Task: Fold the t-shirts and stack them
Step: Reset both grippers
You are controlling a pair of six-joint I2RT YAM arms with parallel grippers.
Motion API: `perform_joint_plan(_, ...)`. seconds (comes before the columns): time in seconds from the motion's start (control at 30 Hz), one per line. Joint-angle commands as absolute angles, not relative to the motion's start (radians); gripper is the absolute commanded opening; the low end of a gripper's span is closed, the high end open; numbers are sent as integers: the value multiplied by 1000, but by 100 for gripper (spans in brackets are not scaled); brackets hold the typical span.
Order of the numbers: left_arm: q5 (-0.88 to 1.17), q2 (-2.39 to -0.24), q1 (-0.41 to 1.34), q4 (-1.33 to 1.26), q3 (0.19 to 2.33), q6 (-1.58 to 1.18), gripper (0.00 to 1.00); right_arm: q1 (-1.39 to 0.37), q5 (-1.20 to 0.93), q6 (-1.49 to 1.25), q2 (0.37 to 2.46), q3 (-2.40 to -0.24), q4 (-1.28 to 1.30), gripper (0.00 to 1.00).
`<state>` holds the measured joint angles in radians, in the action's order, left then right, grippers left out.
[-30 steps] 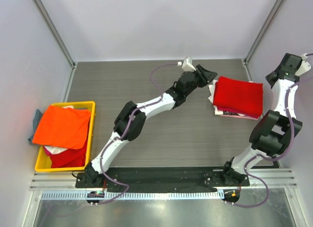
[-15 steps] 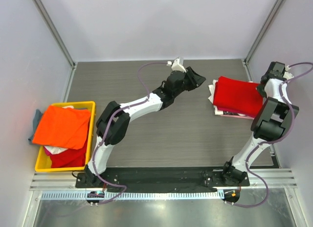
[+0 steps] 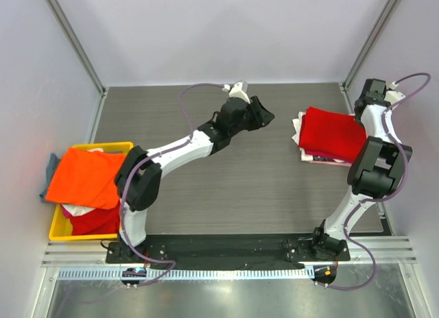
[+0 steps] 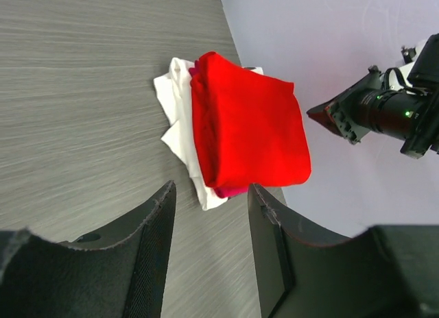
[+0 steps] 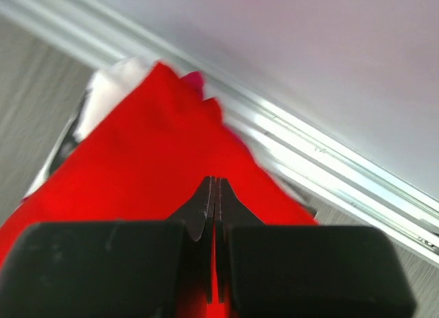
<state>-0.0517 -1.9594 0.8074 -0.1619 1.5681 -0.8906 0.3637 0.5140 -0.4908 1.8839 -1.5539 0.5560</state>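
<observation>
A folded bright red t-shirt (image 3: 334, 134) tops a stack at the right, over a white one (image 3: 298, 128) and a magenta-pink one (image 3: 321, 156). My left gripper (image 3: 267, 117) is open and empty, a short way left of the stack. In the left wrist view it (image 4: 209, 215) faces the red shirt (image 4: 250, 129), with white (image 4: 180, 119) and magenta (image 4: 230, 191) edges below. My right gripper (image 3: 359, 114) is at the stack's far right corner. In the right wrist view it (image 5: 214, 184) is shut, just over the red shirt (image 5: 137, 167).
A yellow crate (image 3: 127, 168) stands at the left edge. It holds an orange shirt (image 3: 86, 177), with red (image 3: 92, 221) and white cloth beneath. A grey-blue cloth (image 3: 49, 168) lies beside it. A metal rail (image 5: 329, 174) and walls lie close behind the stack.
My left gripper has drawn back to the left, away from the stack. My right arm has come down at the stack's far right corner.
</observation>
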Motion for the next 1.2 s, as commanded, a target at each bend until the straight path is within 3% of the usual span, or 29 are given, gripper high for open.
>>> perform_joint_plan(0.0,-80,-1792,782,-92,1525,-795,48,296,507,-456,1741,-1572,545,1)
perform_joint_plan(0.37,-176,-1415,641,-35,1107,-736,53,-60,422,-361,1494,-1329,382,4)
perform_joint_plan(0.67,-394,-1050,580,66,760,-629,64,-394,406,-319,1244,-924,149,6)
perform_joint_plan(0.77,-422,-938,580,75,634,-604,66,-509,403,-295,1152,-791,85,21)
perform_joint_plan(0.87,-425,-795,580,63,507,-595,73,-578,437,-304,1021,-645,6,60)
perform_joint_plan(0.9,-401,-751,578,51,473,-577,76,-580,436,-317,987,-593,-55,90)
perform_joint_plan(0.93,-396,-711,580,42,413,-572,82,-580,413,-319,944,-534,-177,97)
perform_joint_plan(1.0,-387,-593,580,37,368,-552,88,-580,382,-313,863,-401,-291,100)
perform_joint_plan(1.03,-382,-560,580,44,342,-539,100,-580,388,-346,850,-382,-290,100)
perform_joint_plan(1.17,-460,-393,580,119,284,-523,100,-580,443,-360,871,-370,-198,100)
